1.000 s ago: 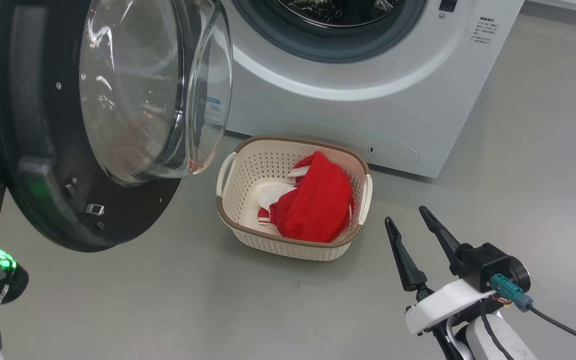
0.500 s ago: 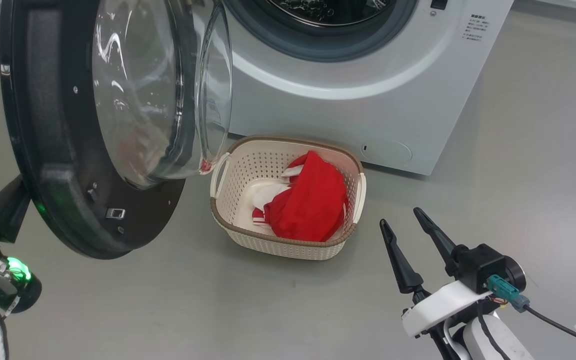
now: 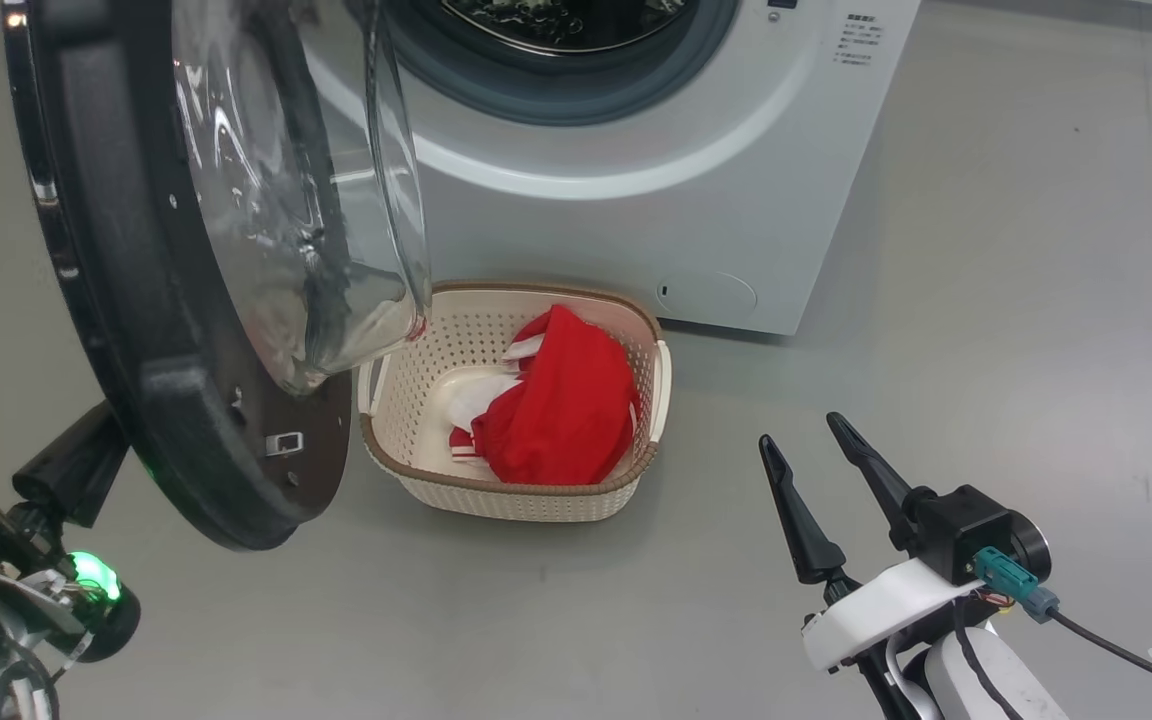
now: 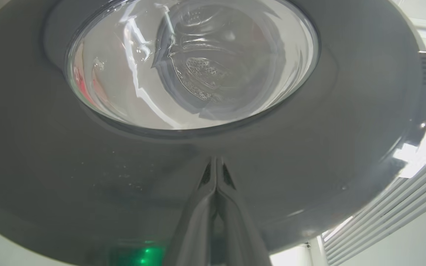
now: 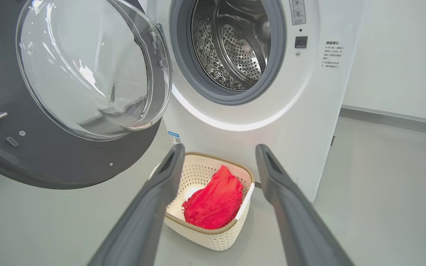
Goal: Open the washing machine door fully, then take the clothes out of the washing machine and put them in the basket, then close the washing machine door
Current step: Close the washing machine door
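Two fingers of my left gripper, pressed together, touch the glossy black washing machine door at 10 o'clock; my right gripper hangs spread at 2 o'clock. Red clothes lie in the perforated cream basket at 12 o'clock. Closing is in hand, I judge: next, push the round door toward the white washing machine.

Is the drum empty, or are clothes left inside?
Empty, as far as shown: the drum shows bare steel; the red clothes lie in the basket.
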{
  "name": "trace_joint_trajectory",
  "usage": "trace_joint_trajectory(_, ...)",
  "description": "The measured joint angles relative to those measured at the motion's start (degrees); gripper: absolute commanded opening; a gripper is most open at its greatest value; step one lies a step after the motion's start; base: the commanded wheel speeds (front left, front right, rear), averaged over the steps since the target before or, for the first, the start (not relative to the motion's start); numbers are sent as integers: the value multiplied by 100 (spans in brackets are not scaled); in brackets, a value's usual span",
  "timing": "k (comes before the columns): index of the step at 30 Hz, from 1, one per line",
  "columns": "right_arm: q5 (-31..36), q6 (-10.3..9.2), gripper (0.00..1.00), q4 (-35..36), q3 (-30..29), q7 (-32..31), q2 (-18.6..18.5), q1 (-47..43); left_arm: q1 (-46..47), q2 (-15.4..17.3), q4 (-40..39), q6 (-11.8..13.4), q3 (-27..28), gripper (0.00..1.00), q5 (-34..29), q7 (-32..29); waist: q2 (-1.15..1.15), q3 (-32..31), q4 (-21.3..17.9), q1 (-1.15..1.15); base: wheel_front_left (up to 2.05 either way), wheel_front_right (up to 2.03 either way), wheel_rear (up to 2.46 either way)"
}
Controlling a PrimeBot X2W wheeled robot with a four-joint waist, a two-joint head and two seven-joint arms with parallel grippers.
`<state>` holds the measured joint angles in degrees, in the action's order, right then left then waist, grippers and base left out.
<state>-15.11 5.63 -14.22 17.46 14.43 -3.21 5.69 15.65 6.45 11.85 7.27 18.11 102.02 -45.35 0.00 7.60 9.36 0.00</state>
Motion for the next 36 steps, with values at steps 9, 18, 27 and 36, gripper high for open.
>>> trace_joint_trajectory(9,-3,-8,100,0,1,0,1,-1,-175,-176,-288,1,-159,0,224,-153,0,-25,-401,0,0,0,0)
trace_joint_trajectory(18,-48,-23,100,2,19,0,5,-1,-289,-276,-469,1,-434,0,297,-198,0,-41,-839,0,0,0,0)
trace_joint_trajectory(27,-51,-23,100,3,114,0,11,-1,-304,-361,-470,1,-505,0,379,64,0,-23,-1293,0,0,0,0)
trace_joint_trajectory(36,-243,-32,100,56,223,0,18,-3,-288,-374,-272,1,-397,0,378,740,0,34,-1914,0,0,0,0)
